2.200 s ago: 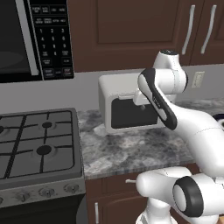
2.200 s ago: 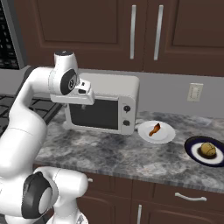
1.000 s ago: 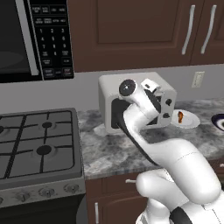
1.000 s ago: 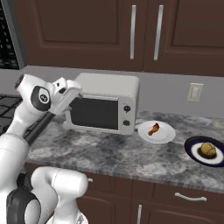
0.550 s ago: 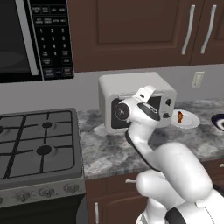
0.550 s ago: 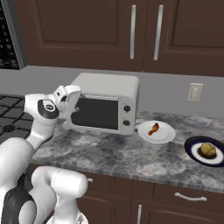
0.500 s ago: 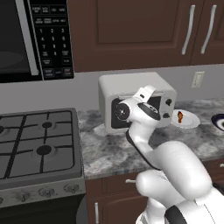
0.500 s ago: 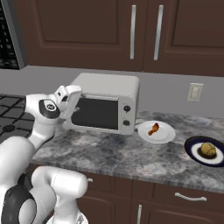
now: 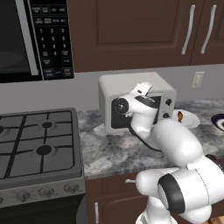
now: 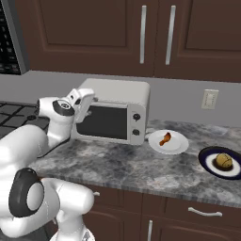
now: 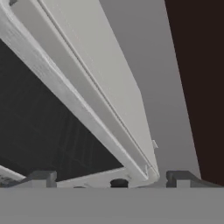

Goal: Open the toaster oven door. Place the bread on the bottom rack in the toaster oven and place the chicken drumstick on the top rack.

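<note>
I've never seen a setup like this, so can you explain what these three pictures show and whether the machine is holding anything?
It is a white robot arm with a two-finger gripper in a rendered kitchen. Two pictures look from behind the arm, left and right; the third looks from its hand. On the grey stone counter stand a boxy off-white toaster oven with its dark glass door shut, a white plate with an orange-brown chicken drumstick, and a dark plate with a round bread roll. The gripper is open at the door's top edge, holding nothing.

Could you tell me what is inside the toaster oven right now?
The toaster oven door is closed, and its dark glass hides the interior, so no racks or food can be made out. The chicken drumstick lies outside, on a white plate to the oven's right.
</note>
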